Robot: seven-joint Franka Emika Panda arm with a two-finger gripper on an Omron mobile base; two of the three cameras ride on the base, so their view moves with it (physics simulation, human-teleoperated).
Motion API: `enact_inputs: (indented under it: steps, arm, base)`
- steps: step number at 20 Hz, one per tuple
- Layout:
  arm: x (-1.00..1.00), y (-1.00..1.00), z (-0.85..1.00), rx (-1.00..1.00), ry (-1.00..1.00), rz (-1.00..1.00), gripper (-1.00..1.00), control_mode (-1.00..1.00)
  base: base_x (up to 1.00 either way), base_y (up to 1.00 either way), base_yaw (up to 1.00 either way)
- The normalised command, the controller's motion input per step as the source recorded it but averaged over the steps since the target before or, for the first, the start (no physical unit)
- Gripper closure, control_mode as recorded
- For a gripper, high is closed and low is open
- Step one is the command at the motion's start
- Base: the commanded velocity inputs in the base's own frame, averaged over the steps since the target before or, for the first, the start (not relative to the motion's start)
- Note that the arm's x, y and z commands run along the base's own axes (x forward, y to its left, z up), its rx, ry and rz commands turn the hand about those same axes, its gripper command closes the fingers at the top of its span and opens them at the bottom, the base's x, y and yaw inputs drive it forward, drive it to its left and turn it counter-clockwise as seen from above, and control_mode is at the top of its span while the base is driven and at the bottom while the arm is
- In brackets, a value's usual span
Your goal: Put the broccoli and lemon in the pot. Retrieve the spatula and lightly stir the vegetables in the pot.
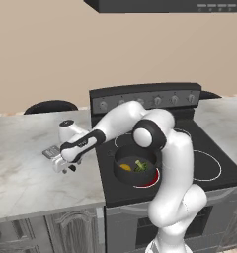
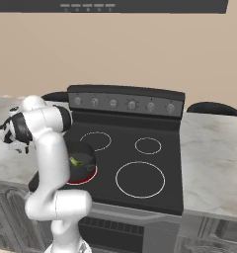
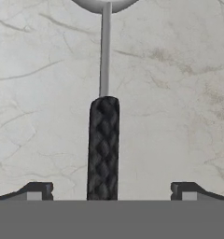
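The dark pot [image 1: 121, 177] stands on the stove's front left burner, which glows red. Inside it lie the yellow-orange lemon [image 1: 125, 167] and the green broccoli [image 1: 140, 165]. From the right base view the pot [image 2: 87, 154] is partly behind the arm. The spatula [image 1: 51, 152] lies flat on the marble counter left of the stove. My gripper [image 1: 67, 167] hangs low over it, pointing down and open. In the hand view the spatula's black handle [image 3: 103, 149] runs between my spread fingertips [image 3: 37, 190], untouched, and its thin silver shaft leads up to the blade at the top edge.
The black stove [image 1: 209, 148] has a raised knob panel [image 1: 145, 101] at the back. Marble counter [image 1: 21, 178] spreads to the left of it and another stretch [image 2: 214, 158] to the right. A range hood [image 1: 165, 5] hangs overhead.
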Motion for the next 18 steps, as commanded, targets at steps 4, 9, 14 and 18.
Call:
enact_inputs:
  steps: [4, 9, 14, 18]
  arm:
    - [0.12, 0.0, -0.11, 0.0, 0.0, 0.05, -1.0, -1.0]
    - [-0.07, 0.03, -0.28, 0.0, 0.01, 0.07, -1.0, -1.0]
    - [-0.07, 0.08, -0.26, 0.0, 0.0, 0.06, -1.0, -1.0]
    - [-0.01, 0.0, -0.28, 0.0, 0.06, 0.04, 1.0, -1.0]
  base:
    - [0.0, 0.0, 0.0]
    - [0.0, 0.0, 0.0]
    - [0.0, 0.0, 0.0]
    - [0.0, 0.0, 0.0]
